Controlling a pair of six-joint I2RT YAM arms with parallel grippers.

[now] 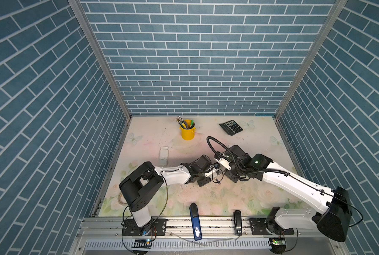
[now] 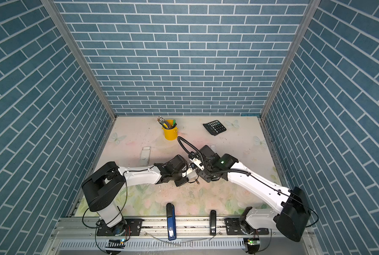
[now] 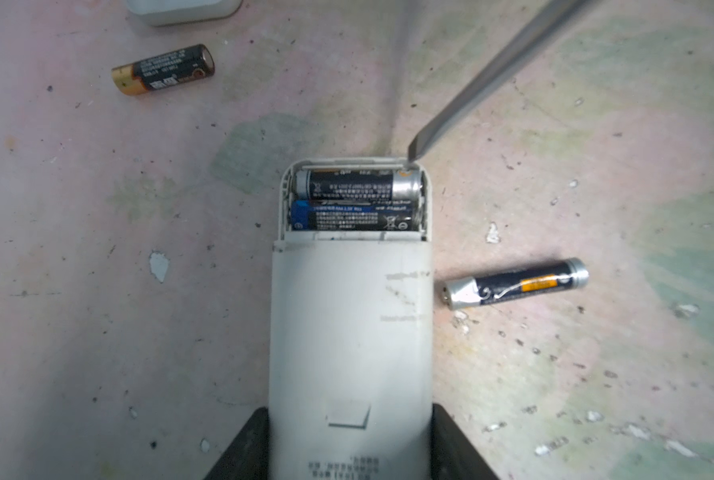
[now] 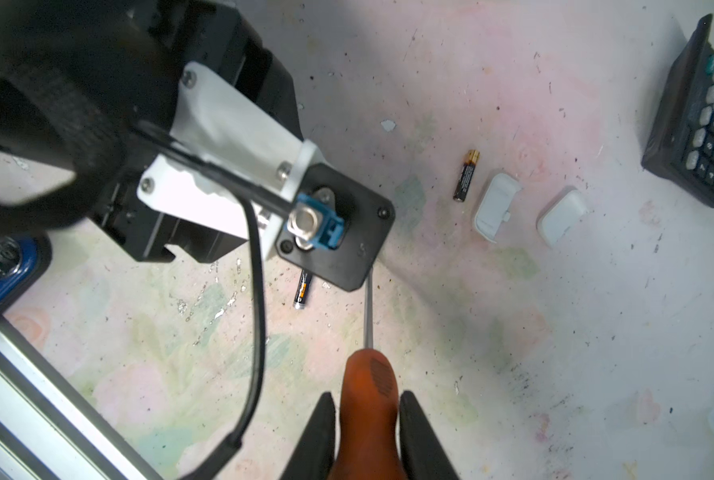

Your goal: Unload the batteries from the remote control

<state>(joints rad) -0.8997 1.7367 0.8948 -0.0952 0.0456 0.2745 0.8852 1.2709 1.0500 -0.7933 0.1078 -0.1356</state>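
My left gripper (image 3: 350, 411) is shut on the white remote control (image 3: 351, 332), one black finger on each side of it. The remote's compartment is uncovered, with two batteries (image 3: 359, 185) (image 3: 353, 216) side by side in it. Two more batteries (image 3: 164, 70) (image 3: 517, 282) lie loose on the table, also in the right wrist view (image 4: 466, 176) (image 4: 303, 291). My right gripper (image 4: 366, 397) is shut on the orange handle of a screwdriver (image 4: 369, 374). The screwdriver's tip (image 3: 415, 151) rests at the compartment's far corner, by the upper battery's silver end.
Two white covers (image 4: 494, 208) (image 4: 563, 216) lie by a black calculator (image 4: 704, 120). A yellow pen cup (image 1: 187, 131) stands at the back. A second white remote (image 1: 163, 155) lies behind the left arm. A blue stapler (image 1: 195, 220) and a black stapler (image 1: 237, 221) sit at the front rail.
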